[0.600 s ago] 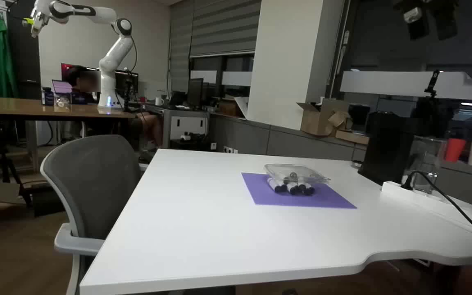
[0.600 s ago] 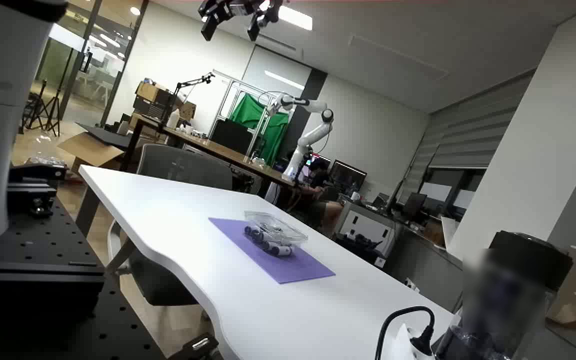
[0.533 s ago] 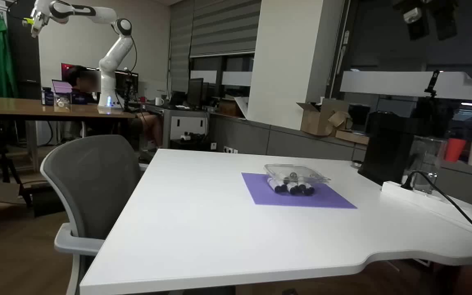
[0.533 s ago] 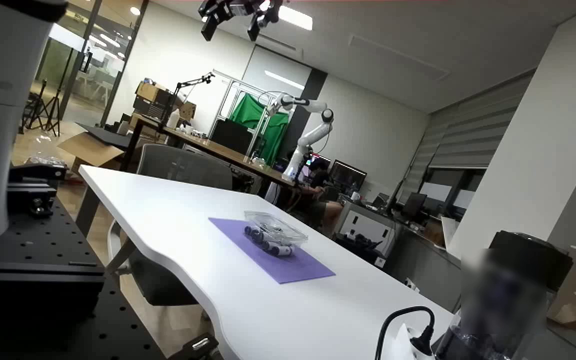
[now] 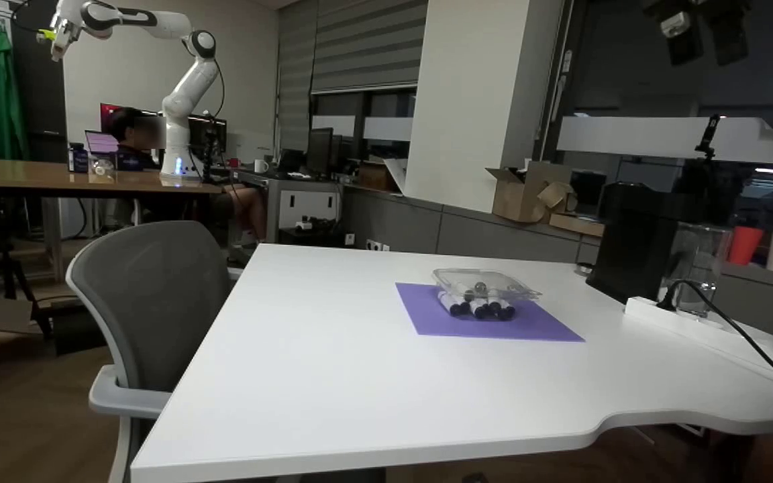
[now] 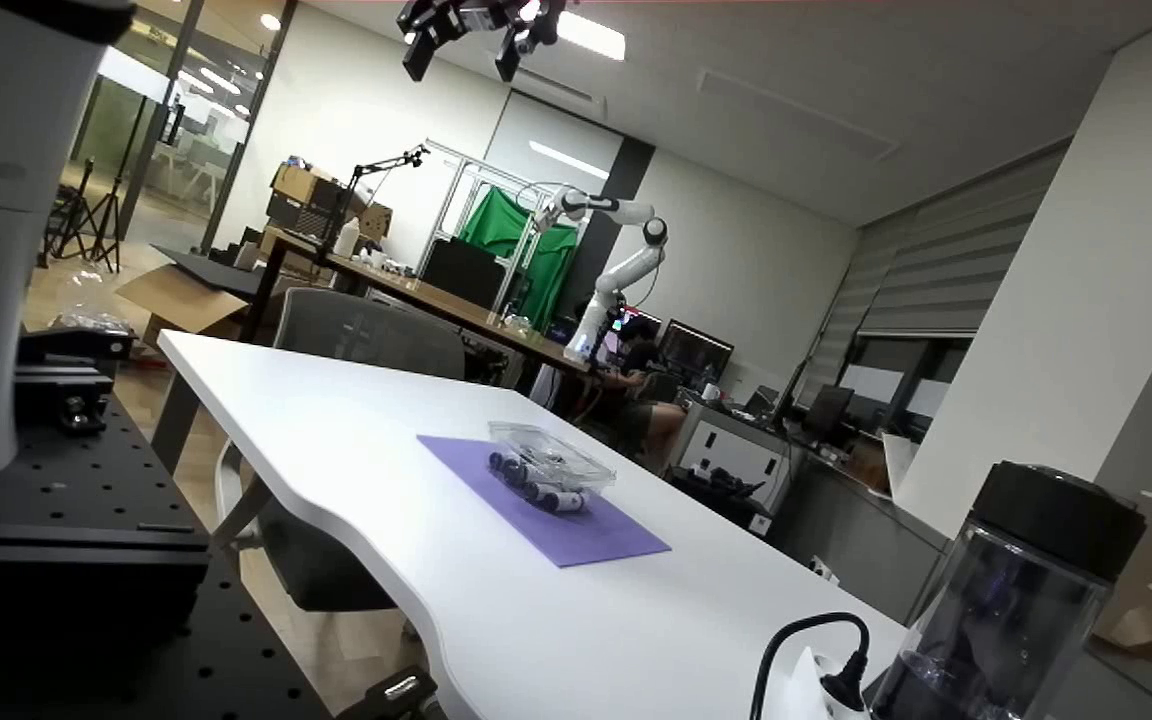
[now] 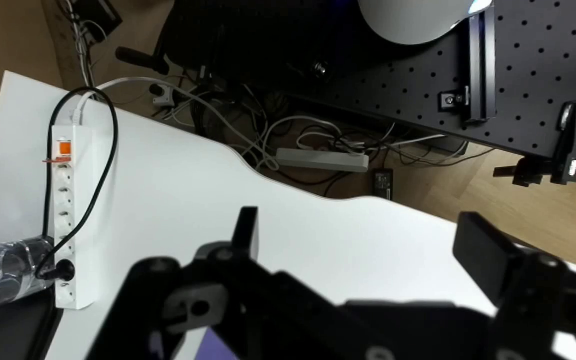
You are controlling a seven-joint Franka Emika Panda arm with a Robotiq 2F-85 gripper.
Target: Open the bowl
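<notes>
High in an exterior view, the gripper (image 6: 461, 70), spread wide, holds nothing; the bowl (image 6: 550, 460), below centre, seems unopened: everything remains.

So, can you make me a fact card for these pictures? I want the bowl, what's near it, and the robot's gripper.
To open: bowl, low and see-through
Shut or not: can't tell from here
Seems to hold: rolls, white with black ends
Under the bowl: mat, purple
Under the mat: table, white
Also on the table: power strip
By the table: chair, grey
Robot: gripper, open, high up, holding nothing
</notes>
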